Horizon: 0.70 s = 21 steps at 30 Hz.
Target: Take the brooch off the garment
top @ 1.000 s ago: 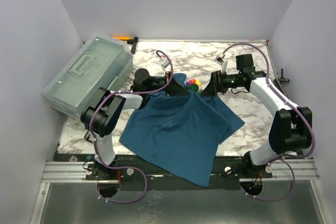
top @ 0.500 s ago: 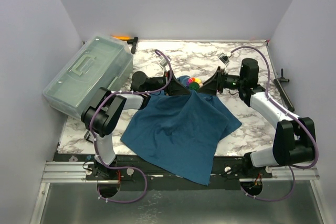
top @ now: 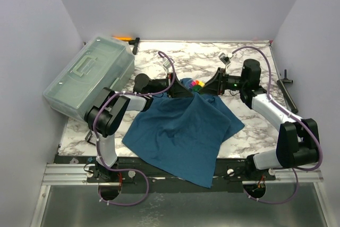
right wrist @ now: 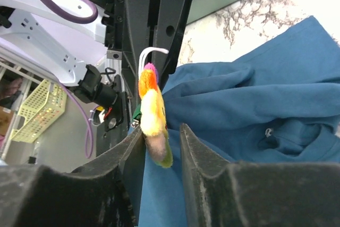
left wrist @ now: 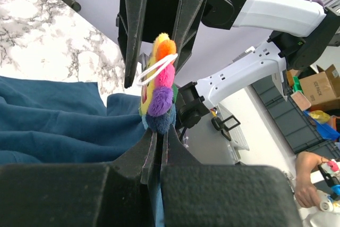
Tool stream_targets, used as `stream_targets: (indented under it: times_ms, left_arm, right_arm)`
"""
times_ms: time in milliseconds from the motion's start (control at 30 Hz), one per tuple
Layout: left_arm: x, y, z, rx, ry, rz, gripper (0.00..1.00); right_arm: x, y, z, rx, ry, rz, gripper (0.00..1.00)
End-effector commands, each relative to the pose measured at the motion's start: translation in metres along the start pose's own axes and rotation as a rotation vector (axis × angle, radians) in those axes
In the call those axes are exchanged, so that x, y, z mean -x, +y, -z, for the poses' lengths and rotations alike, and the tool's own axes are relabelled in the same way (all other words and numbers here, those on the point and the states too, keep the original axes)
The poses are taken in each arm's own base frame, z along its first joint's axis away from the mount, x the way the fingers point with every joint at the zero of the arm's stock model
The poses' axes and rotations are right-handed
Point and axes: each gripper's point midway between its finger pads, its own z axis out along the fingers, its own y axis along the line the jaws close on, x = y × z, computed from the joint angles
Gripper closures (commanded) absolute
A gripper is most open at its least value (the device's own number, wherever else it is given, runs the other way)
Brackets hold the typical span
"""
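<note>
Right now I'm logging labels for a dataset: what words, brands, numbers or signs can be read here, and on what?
On the cardboard box, background of the left wrist view: dark print, too blurred to read.
On the brooch, the garment and the storage case: no text visible.
</note>
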Motion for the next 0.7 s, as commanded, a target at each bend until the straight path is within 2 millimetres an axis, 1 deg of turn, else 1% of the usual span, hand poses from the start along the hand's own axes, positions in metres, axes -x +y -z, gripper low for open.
stream_targets:
  times_ms: [0,33,133,233,300,333,367,400,467,533,567,600,633,667]
  left_arm:
    - [0.008,-0.01,-0.006,-0.056,-0.02,-0.028,0.99]
    - [0.008,-0.009,-0.006,-0.054,-0.021,-0.022,0.99]
    - [0.008,-0.006,-0.008,-0.051,-0.026,-0.012,0.98]
    - [0.006,-0.001,-0.009,-0.04,-0.036,0.007,0.96]
    - [0.006,0.006,-0.009,-0.018,-0.047,0.025,0.93]
    - [0.006,0.01,-0.009,-0.001,-0.047,0.031,0.89]
    - [0.006,0.013,-0.008,0.015,-0.044,0.021,0.81]
    - [0.005,0.016,-0.005,0.036,-0.039,0.017,0.71]
    - [0.005,0.025,0.004,0.101,-0.022,-0.019,0.56]
    - [0.003,0.034,0.016,0.182,0.001,-0.063,0.43]
    - [0.003,0.035,0.021,0.218,0.01,-0.092,0.38]
    - [-0.001,0.042,0.028,0.271,0.032,-0.124,0.32]
    - [-0.004,0.044,0.033,0.317,0.06,-0.144,0.29]
    - [-0.005,0.048,0.039,0.362,0.086,-0.206,0.26]
  right_arm:
    - [-0.012,0.007,-0.004,0.022,0.037,0.034,0.7]
    - [-0.014,0.007,-0.004,0.026,0.041,0.038,0.72]
    - [-0.016,0.01,-0.006,0.034,0.048,0.044,0.83]
    - [-0.017,0.013,-0.008,0.054,0.056,0.038,0.87]
    - [-0.02,0.015,-0.01,0.064,0.066,0.034,0.93]
    - [-0.022,0.014,-0.011,0.058,0.069,0.023,0.98]
    - [-0.023,0.012,-0.011,0.047,0.069,0.008,0.99]
    - [-0.023,0.008,-0.011,0.025,0.069,0.0,0.99]
    - [-0.026,-0.001,-0.01,-0.025,0.087,-0.01,0.99]
    - [-0.027,-0.006,-0.01,-0.061,0.101,-0.042,1.0]
    - [-0.028,-0.009,-0.01,-0.077,0.106,-0.056,0.99]
    - [-0.03,-0.014,-0.009,-0.104,0.117,-0.077,1.0]
    - [-0.034,-0.018,-0.008,-0.131,0.133,-0.1,1.0]
    - [-0.038,-0.022,-0.006,-0.156,0.16,-0.103,0.99]
